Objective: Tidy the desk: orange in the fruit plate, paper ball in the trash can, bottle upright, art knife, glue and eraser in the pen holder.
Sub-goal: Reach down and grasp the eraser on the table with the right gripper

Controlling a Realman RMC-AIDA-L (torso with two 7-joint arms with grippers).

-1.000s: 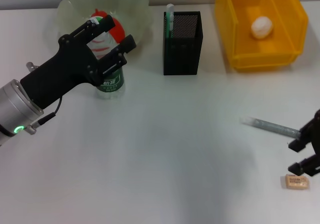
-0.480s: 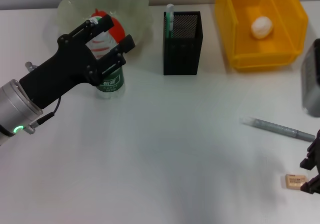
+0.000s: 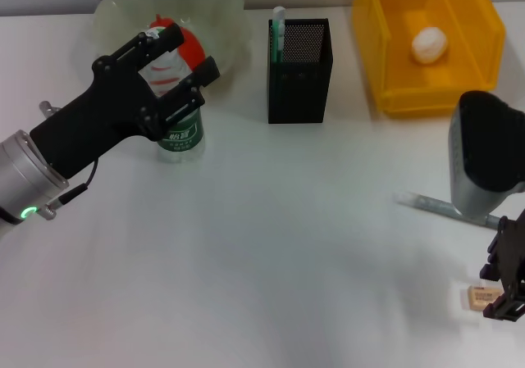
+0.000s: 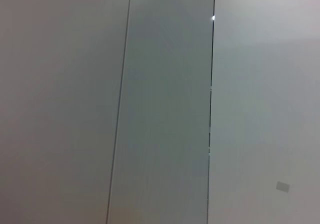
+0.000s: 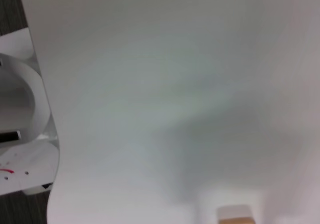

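The bottle, clear with a green label, stands upright in front of the fruit plate. My left gripper is open, one finger on each side of the bottle's upper part. An orange lies in the plate behind the bottle. The glue stands in the black mesh pen holder. The paper ball lies in the yellow trash can. The grey art knife lies on the table, its far end hidden by my right arm. My right gripper is open just beside the tan eraser.
My right arm's silver wrist hangs over the table's right side. In the right wrist view the table edge runs down past the robot's white base. The left wrist view holds only grey wall panels.
My right gripper moved toward the near right edge, down to the eraser, and its silver wrist swung into view over the art knife. The left gripper and bottle hardly moved.
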